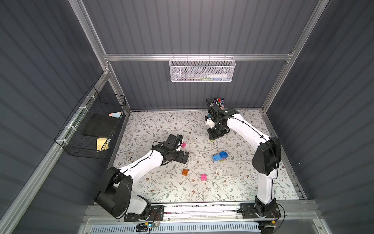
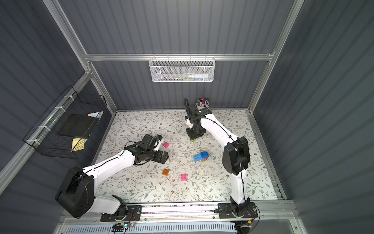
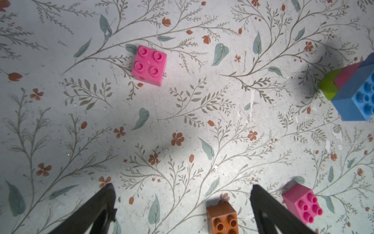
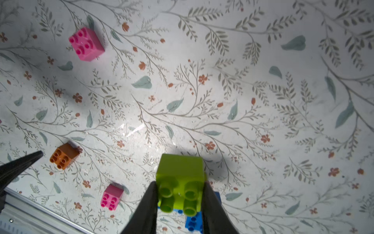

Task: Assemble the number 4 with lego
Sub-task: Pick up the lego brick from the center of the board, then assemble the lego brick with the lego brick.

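Pinched a lime green brick point(image 4: 180, 168) by its side walls in the right gripper point(image 4: 180, 186), seemingly clear of the desk point(image 1: 253, 188) at far centre, studs up, likely to leave the base free for pressing on. Found the partly built number 4 point(image 1: 220, 156) right of centre, blue uppermost. Hung the left gripper point(image 3: 182, 187) spread and empty left of centre, beside a pink brick point(image 1: 183, 145), perhaps to fetch it.

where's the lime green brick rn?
The lime green brick is clamped in the right gripper, seen in the right wrist view; in both top views it is toward the back of the mat, between the pen cup and the blue-topped cluster.
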Motion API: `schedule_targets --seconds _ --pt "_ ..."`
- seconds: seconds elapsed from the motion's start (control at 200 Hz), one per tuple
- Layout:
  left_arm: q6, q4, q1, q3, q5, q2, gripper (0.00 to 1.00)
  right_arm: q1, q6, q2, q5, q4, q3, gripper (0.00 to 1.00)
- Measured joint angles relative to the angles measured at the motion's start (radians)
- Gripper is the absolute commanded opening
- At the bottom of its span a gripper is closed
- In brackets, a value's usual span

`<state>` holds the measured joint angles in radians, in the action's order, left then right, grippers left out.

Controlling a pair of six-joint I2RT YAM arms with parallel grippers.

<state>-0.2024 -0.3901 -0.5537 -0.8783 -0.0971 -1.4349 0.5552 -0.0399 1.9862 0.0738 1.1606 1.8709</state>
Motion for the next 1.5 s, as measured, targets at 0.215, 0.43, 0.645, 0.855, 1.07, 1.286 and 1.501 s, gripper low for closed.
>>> schedule_targets --seconds 0.215,0.43,0.645,0.855,1.07,1.286,1.501 --pt "0.004 0.0 0.0 -0.02 -0.026 -0.035 0.99 -0.045 0.022 -0.096 0.0 0.018 -0.178 0.25" --pt "0.009 0.008 0.0 -0.037 -0.039 -0.051 0.99 -0.051 0.045 -0.15 0.001 0.017 -0.257 0.25" --pt "0.011 0.01 0.0 -0.037 -0.039 -0.056 0.99 -0.052 0.056 -0.152 0.005 0.014 -0.298 0.25" --pt "0.011 0.016 0.0 -0.037 -0.039 -0.057 1.0 -0.053 0.056 -0.153 0.015 0.006 -0.324 0.25" --pt "0.011 0.018 0.0 -0.039 -0.039 -0.068 0.99 -0.053 0.056 -0.153 0.02 -0.008 -0.34 0.25" --pt "0.011 0.018 0.0 -0.049 -0.04 -0.069 1.0 -0.056 0.055 -0.164 0.023 -0.017 -0.357 0.25" --pt "0.011 0.018 0.0 -0.054 -0.044 -0.07 1.0 -0.061 0.055 -0.174 0.022 -0.026 -0.371 0.24"
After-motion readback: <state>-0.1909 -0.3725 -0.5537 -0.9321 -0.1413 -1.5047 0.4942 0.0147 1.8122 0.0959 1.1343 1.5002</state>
